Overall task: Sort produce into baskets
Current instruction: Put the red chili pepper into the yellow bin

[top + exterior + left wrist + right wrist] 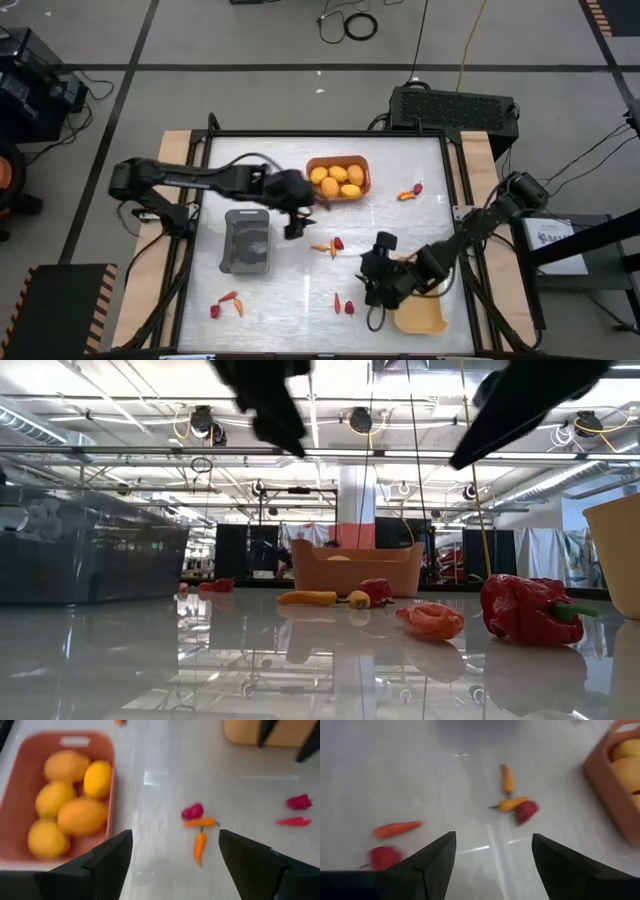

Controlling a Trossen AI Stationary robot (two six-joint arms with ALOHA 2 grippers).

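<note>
High view: your landmark is the orange basket (338,177), holding 5 round yellow fruits (330,186) (that sort looks done). Left gripper (295,205) sits just off the basket's near-left corner, w/ the grey basket (247,241) further left. The centre cluster (328,246) of 2 chili pieces plus a red berry lies on the near side of the basket, between both grippers. Right gripper (376,275) is nearer still to you, beside the yellow basket (420,315). 2 more groups: 1 right of the orange basket (409,192), 1 far near-left (228,303); a pair (343,304) lies close by the right gripper.

Low view: the cluster (335,598) shows in front of the orange basket (355,568); open tabletop all round it.

Left wrist view: fingers (107,857) spread, empty. Cluster (199,827) straight ahead; 1 orange chili (199,847) points along the approach, the other lies across it.

Right wrist view: fingers (437,857) also apart, nothing held. Cluster (514,802) ahead, farther off; a red chili (397,828) and a berry (383,856) lie closer.

Left arm looks nearer to the cluster; approach is clear (mind the basket wall).
</note>
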